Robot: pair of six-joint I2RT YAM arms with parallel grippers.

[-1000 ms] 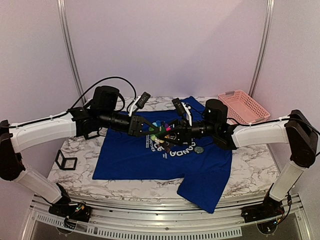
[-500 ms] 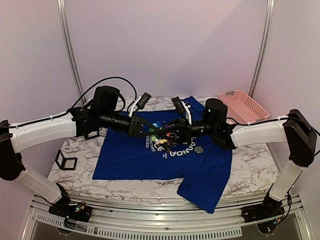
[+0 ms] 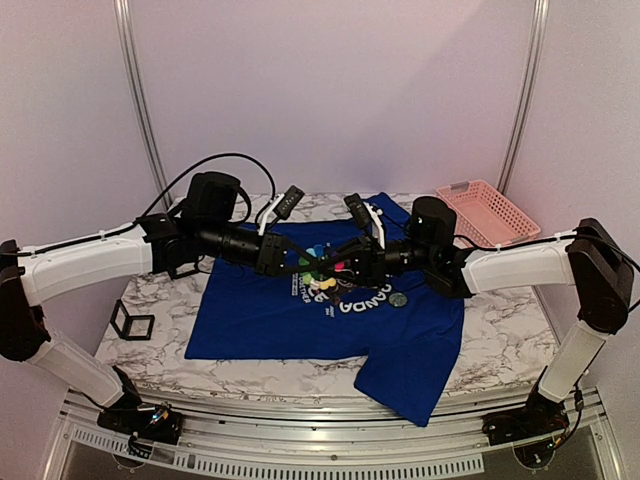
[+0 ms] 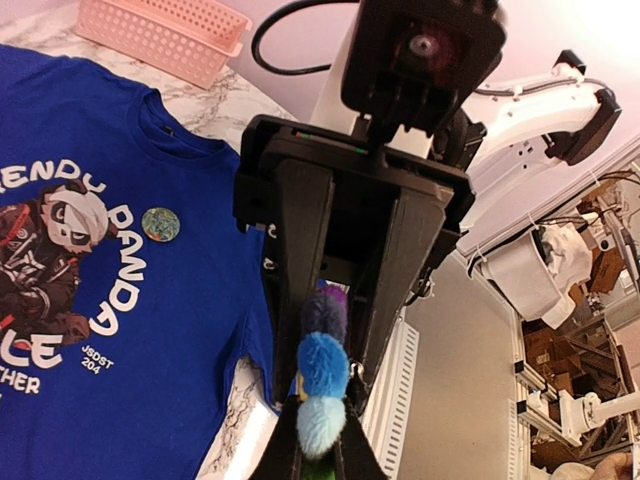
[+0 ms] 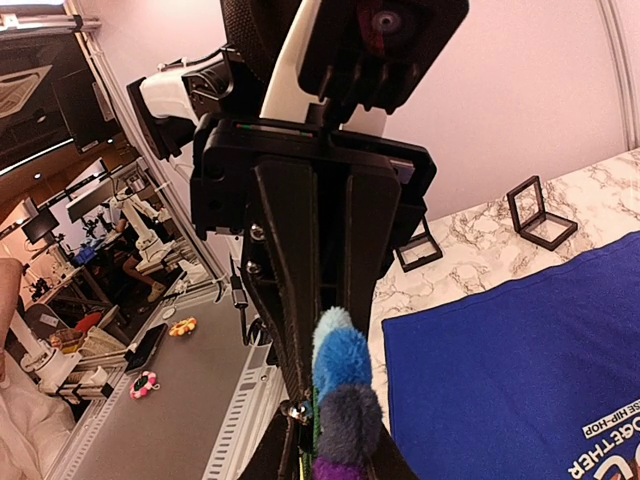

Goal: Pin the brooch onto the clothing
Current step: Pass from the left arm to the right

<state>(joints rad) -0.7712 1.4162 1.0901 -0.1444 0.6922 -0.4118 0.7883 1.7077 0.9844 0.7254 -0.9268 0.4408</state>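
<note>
Above the shirt's chest print, the left gripper (image 3: 298,263) is clenched on the brooch (image 3: 320,262), holding it in the air with the fluffy petals bulging past its fingertips. The right gripper (image 3: 345,265) faces it nose to nose. Its 2 fingers stand narrow around the other side of the same flower, but I cannot tell whether they actually press on it.

The brooch looks very light, and its petals look like soft tufts that would squash and slide under a pinch. A sound hold is probably on the firmer centre or backing, which the petals hide here.

Below lies the clothing (image 3: 260,310), a blue T-shirt spread flat on the marble table (image 3: 510,330) with 1 corner hanging over the near edge. Being limp cloth, it will likely lift and bunch rather than resist a pin, so it may need steadying near the print.

A round grey disc (image 3: 398,298) rests on the shirt just right of the lettering. A pink basket (image 3: 490,212) and a black cube holder (image 3: 131,322) sit well apart.
</note>
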